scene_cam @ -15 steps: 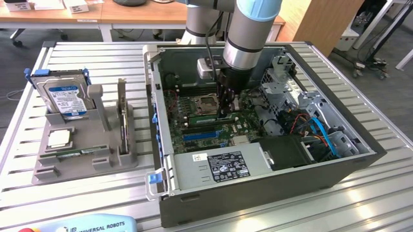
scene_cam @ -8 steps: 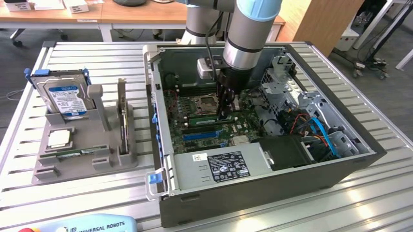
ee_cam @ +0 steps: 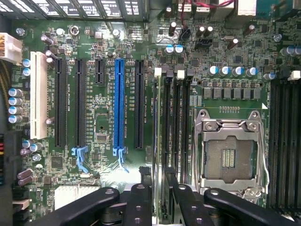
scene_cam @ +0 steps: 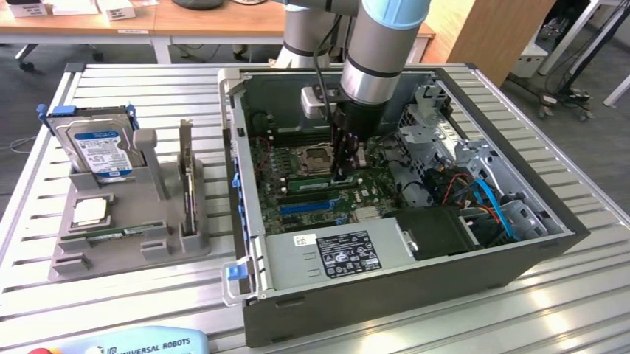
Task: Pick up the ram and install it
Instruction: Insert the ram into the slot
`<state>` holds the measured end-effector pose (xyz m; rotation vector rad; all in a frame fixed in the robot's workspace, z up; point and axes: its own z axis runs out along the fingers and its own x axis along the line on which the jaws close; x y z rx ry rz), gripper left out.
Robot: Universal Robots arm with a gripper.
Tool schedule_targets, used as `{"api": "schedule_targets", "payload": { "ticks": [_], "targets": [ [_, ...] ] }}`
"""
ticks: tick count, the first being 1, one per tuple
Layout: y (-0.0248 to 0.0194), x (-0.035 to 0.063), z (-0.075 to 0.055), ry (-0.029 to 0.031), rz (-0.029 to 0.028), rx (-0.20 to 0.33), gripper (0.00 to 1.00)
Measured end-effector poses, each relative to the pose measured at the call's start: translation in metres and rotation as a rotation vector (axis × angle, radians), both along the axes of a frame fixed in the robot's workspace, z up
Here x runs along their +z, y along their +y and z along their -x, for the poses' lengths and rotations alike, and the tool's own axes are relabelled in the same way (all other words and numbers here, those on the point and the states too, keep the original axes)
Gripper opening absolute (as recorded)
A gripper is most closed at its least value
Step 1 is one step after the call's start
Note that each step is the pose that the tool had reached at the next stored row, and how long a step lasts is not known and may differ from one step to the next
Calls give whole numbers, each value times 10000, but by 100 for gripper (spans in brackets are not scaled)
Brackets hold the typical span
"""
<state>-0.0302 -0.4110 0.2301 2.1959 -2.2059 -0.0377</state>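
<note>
Inside the open computer case (scene_cam: 551,243), my gripper (scene_cam: 344,175) reaches down to the motherboard (scene_cam: 295,199), beside the empty processor socket (scene_cam: 313,156). The wrist view looks straight down on the ram (ee_cam: 160,122). It shows edge-on as a thin green stick standing in a memory slot next to the processor socket (ee_cam: 229,157). My gripper (ee_cam: 160,183) straddles one end of the stick. Its black fingers (ee_cam: 138,200) stand a little apart from the ram on either side, so it is open and holds nothing.
A grey parts holder (scene_cam: 147,247) stands at the exterior view's left with a blue-labelled hard drive (scene_cam: 99,151), a square silver chip (scene_cam: 91,212) and a thin upright board (scene_cam: 185,173). Drive cages and blue cables (scene_cam: 492,203) crowd the case's right side. A blue expansion slot (ee_cam: 119,106) lies near the ram.
</note>
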Motion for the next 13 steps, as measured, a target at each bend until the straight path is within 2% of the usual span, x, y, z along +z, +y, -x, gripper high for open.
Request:
{"api": "schedule_targets", "payload": {
  "ticks": [13],
  "targets": [
    [0, 278, 0, 0, 1, 0, 25]
  ]
}}
